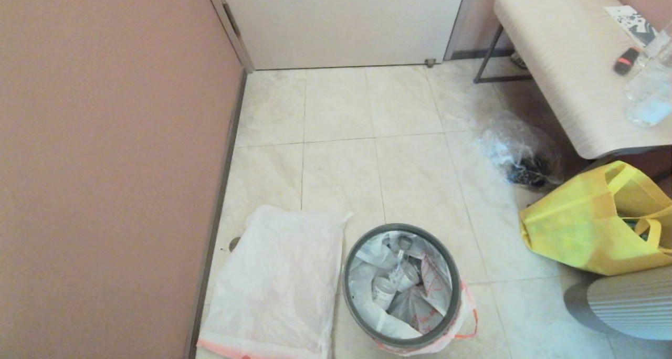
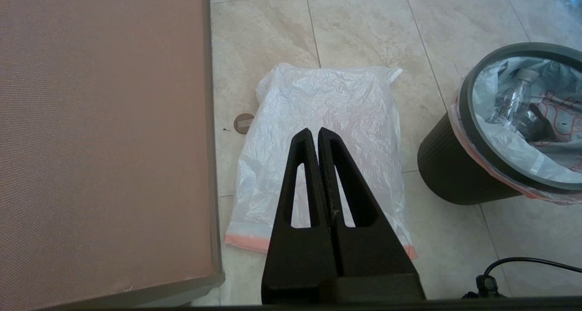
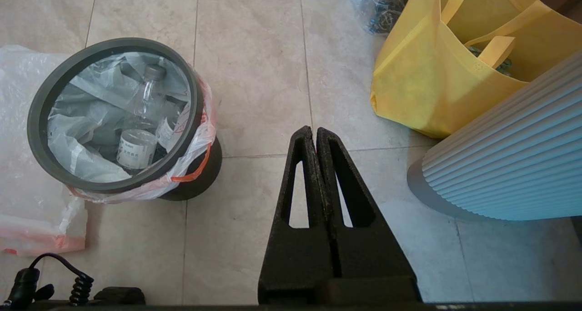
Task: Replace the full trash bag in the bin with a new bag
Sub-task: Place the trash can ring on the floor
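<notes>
Risk: grey ring (image 1: pixel 350 259) clamps full trash bag (image 1: pixel 399 288) in bin (image 3: pixel 200 174); bin may tip | left gripper (image 2: pixel 317 131), right gripper (image 3: pixel 314 130): fingers closed, empty.

The head view looks steeply down from high up at the floor, with the bin (image 1: pixel 402 288) low in frame. Each wrist view looks down past its closed pincer, left (image 2: pixel 316 131) and right (image 3: pixel 314 130), from nearer the floor. All three share the bin and the flat new bag (image 1: pixel 278 283).
</notes>
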